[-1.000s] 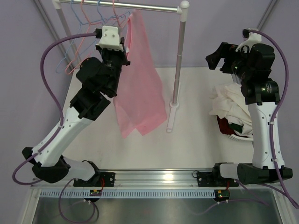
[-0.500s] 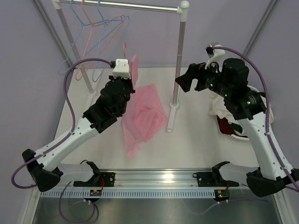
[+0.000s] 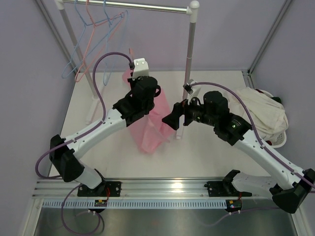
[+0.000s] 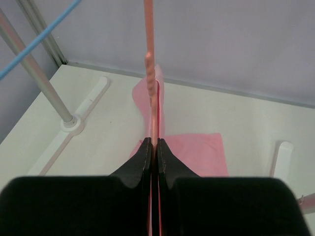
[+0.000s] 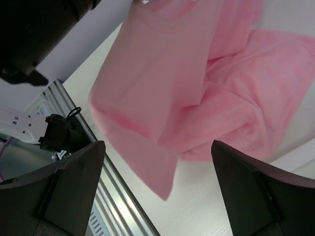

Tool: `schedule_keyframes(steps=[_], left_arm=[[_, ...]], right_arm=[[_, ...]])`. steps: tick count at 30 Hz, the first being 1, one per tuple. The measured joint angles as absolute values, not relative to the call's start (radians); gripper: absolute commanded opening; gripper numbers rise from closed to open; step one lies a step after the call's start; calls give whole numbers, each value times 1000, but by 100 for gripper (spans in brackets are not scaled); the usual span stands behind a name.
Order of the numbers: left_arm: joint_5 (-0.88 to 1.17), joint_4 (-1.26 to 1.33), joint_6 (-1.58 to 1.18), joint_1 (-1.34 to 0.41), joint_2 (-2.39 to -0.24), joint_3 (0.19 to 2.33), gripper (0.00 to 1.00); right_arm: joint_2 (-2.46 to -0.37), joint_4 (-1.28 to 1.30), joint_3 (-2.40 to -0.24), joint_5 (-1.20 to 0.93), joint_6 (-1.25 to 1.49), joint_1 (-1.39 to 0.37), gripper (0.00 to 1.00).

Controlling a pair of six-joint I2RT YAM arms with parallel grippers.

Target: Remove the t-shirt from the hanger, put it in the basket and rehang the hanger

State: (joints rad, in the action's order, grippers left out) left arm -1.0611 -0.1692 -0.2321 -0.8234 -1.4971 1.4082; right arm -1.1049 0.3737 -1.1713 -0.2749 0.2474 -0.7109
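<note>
**Peel the shirt off a steady hanger**

The left gripper is clamped on the wire neck of the pink hanger, holding it upright over the middle of the table. The pink t-shirt hangs from it, its lower part bunched on the tabletop. The right gripper, fingers spread wide, hovers just right of the cloth. It should pinch a lower fold and draw it down and rightward, with the left holding firm.

Your white bench is carrying the rack's foot at far left, a laundry basket sitting far right, and the pink t-shirt pooling at centre.
</note>
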Motion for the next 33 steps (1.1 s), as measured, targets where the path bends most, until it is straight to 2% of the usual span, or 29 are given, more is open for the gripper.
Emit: schedule_keyframes(steps=[12,16,21,24,25,27,28,29,30,33], left_arm=[[-1058,-252,-332,-808,-1583,1618,0],[-1043,-301,-377,-805,-1594,1628,0],[-1031,-337,-417,-805,-1594,1631,0],[-1020,-359,-444,-805,-1594,1630,0],[-1017,-365,-453,-805,-1594,1630,0],[-1014,-369,-466,-805,-1594,1630,0],[-1015,-368,-469,-804,-1594,1630,0],[-1016,-367,-471,-802,-1594,1630,0],[-1018,-368,-471,-798,-1594,1630,0],[-1019,-370,-471,-796,-1595,1630,0]], right_arm=[[-967,-47,-877,-288,273,-828,95],[-1005,-140,-839,-268,259,-844,91],[-1079,-256,-828,-220,238,-862,81],[-1111,-286,-832,-199,220,-864,66],[-1121,-287,-838,-195,215,-865,48],[-1143,-288,-852,-192,205,-867,29],[-1148,-286,-857,-197,206,-868,11],[-1149,-283,-857,-198,202,-873,4],[-1148,-279,-858,-196,201,-878,0],[-1139,-259,-860,-175,203,-885,0]])
